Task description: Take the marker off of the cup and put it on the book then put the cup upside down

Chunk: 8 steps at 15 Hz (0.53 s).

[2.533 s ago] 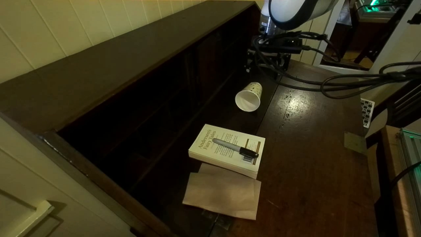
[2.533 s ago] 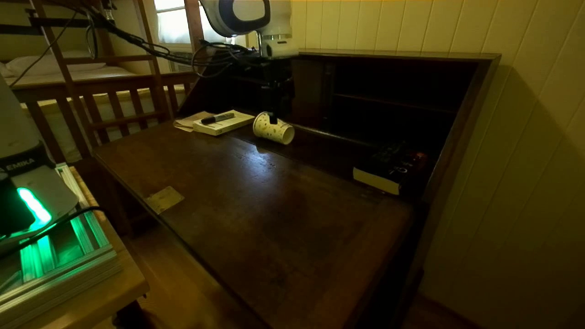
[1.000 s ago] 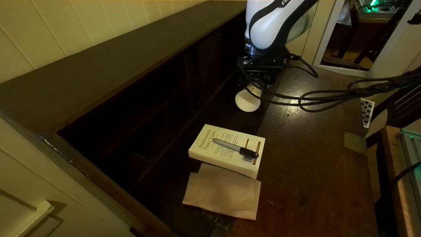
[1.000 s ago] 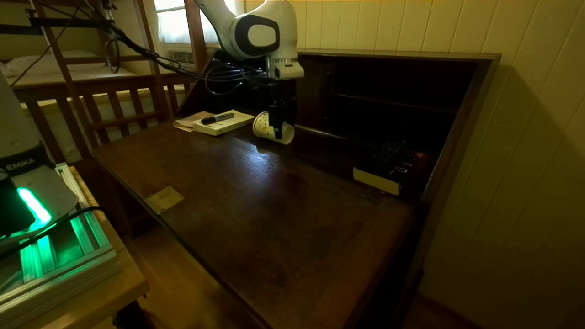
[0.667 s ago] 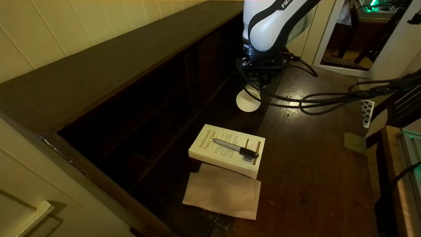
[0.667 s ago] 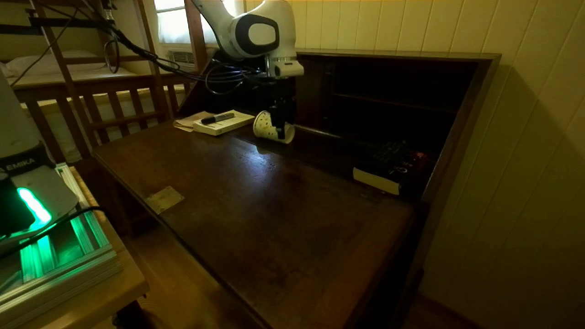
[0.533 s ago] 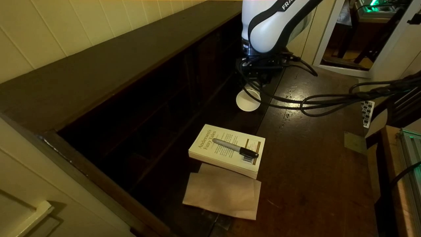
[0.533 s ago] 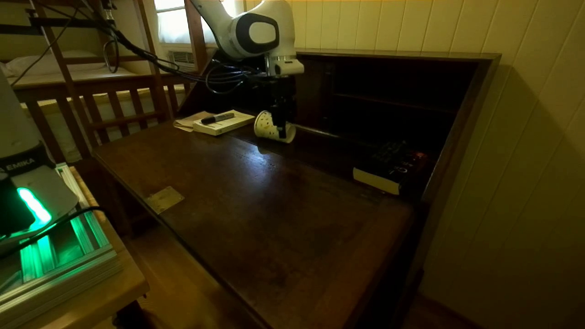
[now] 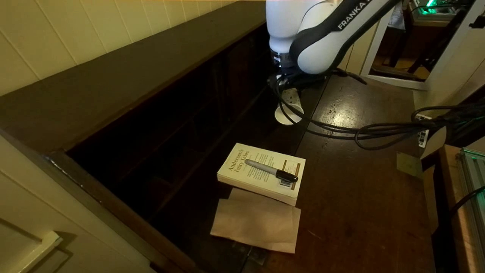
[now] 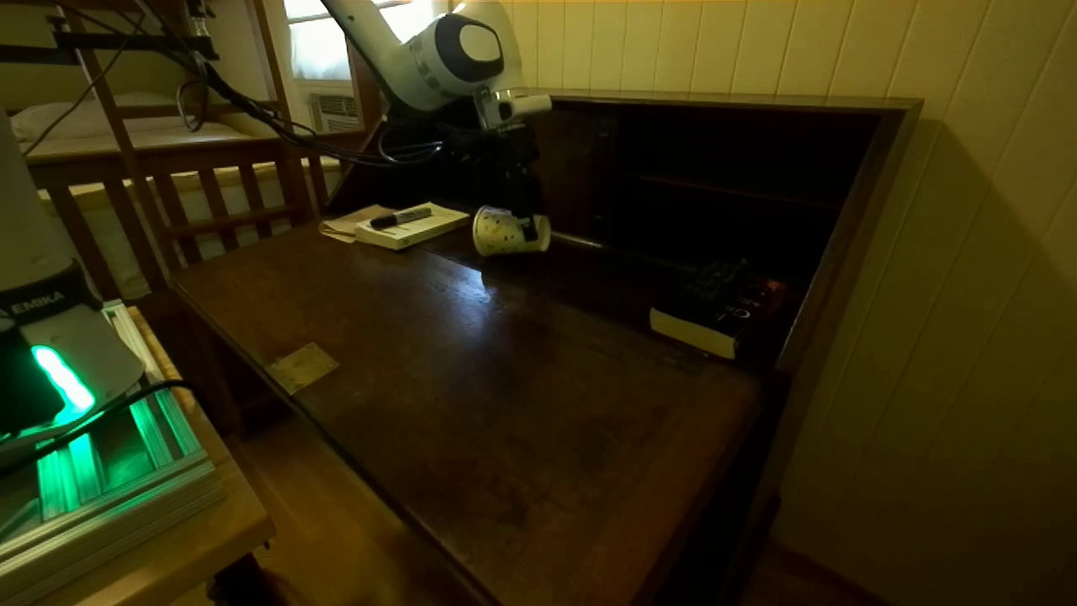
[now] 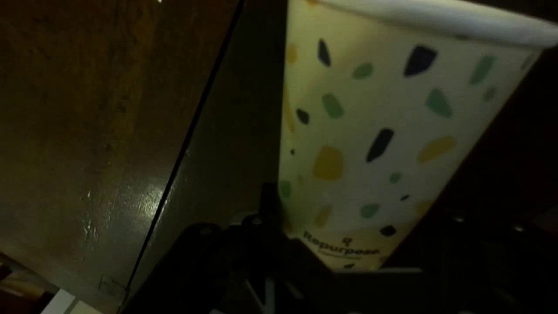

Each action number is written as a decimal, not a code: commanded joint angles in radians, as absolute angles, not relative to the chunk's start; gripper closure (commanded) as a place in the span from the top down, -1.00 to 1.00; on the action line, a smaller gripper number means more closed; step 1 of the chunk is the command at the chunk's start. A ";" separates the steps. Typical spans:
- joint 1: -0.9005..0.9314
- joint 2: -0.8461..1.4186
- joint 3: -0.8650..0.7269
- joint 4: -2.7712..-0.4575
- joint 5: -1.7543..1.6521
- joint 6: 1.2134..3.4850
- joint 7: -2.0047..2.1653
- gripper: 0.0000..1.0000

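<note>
Cup held sideways in jaws slanting downward.

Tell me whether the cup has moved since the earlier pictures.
Yes: in an exterior view, the cup has shifted slightly away from the white book, toward the black book.

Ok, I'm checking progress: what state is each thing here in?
Cup: held roughly sideways, not upside down
Gripper: shut on the cup
White book: closed, lying flat
Marker: capped, lying on the white book
Tan paper: lying beside white book
Dark book: closed, lying flat
Base light: glowing green
</note>
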<state>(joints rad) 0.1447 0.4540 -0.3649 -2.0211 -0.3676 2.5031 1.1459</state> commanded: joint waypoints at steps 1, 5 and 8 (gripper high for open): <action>0.225 0.430 -0.413 -2.025 -0.572 2.464 1.271 0.42; 0.251 0.416 -0.397 -2.022 -0.774 2.406 1.388 0.21; 0.239 0.404 -0.353 -2.022 -0.912 2.352 1.469 0.18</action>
